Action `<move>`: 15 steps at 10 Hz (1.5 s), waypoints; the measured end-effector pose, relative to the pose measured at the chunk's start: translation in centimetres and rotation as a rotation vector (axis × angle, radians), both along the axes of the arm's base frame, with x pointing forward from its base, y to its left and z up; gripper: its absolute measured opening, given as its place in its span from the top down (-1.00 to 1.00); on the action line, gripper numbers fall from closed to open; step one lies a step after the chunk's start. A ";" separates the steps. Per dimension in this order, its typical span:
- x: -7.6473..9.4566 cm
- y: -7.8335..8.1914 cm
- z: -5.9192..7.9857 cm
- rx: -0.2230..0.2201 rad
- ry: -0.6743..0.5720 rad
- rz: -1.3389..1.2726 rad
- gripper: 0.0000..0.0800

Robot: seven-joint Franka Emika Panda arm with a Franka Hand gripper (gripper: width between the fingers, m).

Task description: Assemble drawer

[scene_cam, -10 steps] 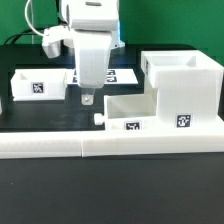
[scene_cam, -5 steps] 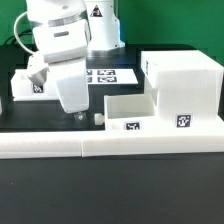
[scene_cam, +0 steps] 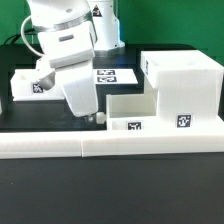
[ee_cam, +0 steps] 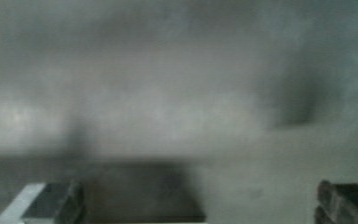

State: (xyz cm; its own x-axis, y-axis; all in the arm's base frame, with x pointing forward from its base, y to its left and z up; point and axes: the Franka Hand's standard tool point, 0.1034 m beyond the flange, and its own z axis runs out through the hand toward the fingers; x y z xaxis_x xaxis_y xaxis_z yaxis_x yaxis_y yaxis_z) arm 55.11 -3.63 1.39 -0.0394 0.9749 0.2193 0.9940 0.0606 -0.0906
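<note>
Biggest worry at this point: the gripper (scene_cam: 88,117) hung tilted with its tips right next to the knob (scene_cam: 100,118) of the small tray (scene_cam: 125,112). From that angle, I'd guess any sideways drift would clip the knob instead of straddling it. That would shove the tray crooked against the housing (scene_cam: 182,88), or along the long white bar (scene_cam: 110,146) in front. A skewed tray would be a pain to line up with the housing later.

The jaws were spread wide. In the wrist view the fingers (ee_cam: 48,203) sat at opposite edges with nothing between them. That view was a grey blur otherwise, so no help judging the gap to the knob.

As for the drawer itself, it was all white plastic and not fully put together. The boxy housing stood on the exterior view's right of the black table (scene_cam: 60,125), with an opening showing on its top and a square tag low on its front. The small tray sat partly slid into it, open side up, tagged on the front, knob pointing at the gripper. A second tray (scene_cam: 22,82) sat further back on the exterior view's left, partly hidden by the arm. The marker board (scene_cam: 112,75) lay flat behind.
</note>
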 end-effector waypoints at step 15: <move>1.7 1.9 0.1 -0.095 0.010 -0.077 -0.62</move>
State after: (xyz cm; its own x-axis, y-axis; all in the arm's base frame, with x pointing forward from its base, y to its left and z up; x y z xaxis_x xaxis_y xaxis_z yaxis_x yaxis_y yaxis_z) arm 56.77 -1.72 1.52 0.0382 0.9913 0.1259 0.9945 -0.0253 -0.1018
